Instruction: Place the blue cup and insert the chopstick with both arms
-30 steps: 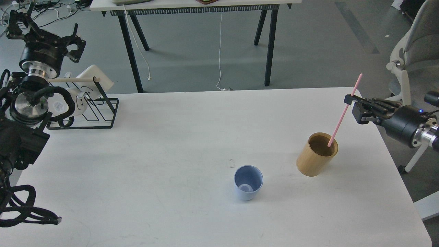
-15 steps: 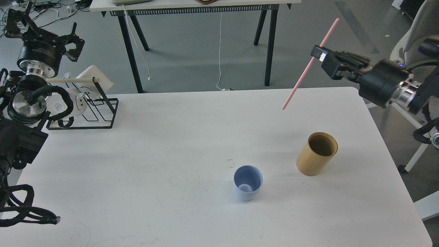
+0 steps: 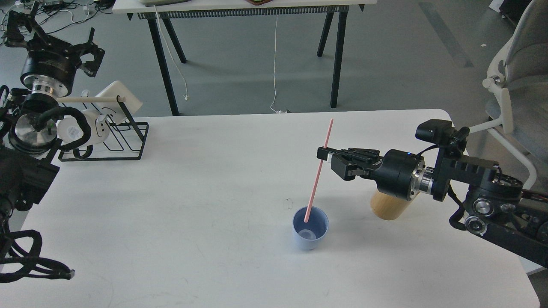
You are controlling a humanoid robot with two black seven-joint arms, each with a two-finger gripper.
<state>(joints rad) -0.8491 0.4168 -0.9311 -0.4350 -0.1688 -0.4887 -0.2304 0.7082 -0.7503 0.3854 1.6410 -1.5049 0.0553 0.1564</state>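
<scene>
The pale-blue cup stands upright on the white table, right of centre near the front. My right gripper is shut on the pink chopstick about a third of the way down it. The stick is tilted and its lower tip is over the cup's mouth, at or just inside the rim. My left gripper is raised at the far left, above the wire rack, with nothing in it; its fingers look spread.
A tan bamboo holder stands right of the cup, partly hidden behind my right arm. A black wire rack with white mugs and a wooden rod sits at the back left. A chair stands off the table's right.
My right gripper lifted the pink chopstick out of the tan holder, swung it up and left, then brought it down so its tip is at the blue cup's mouth. The left arm barely moved.
</scene>
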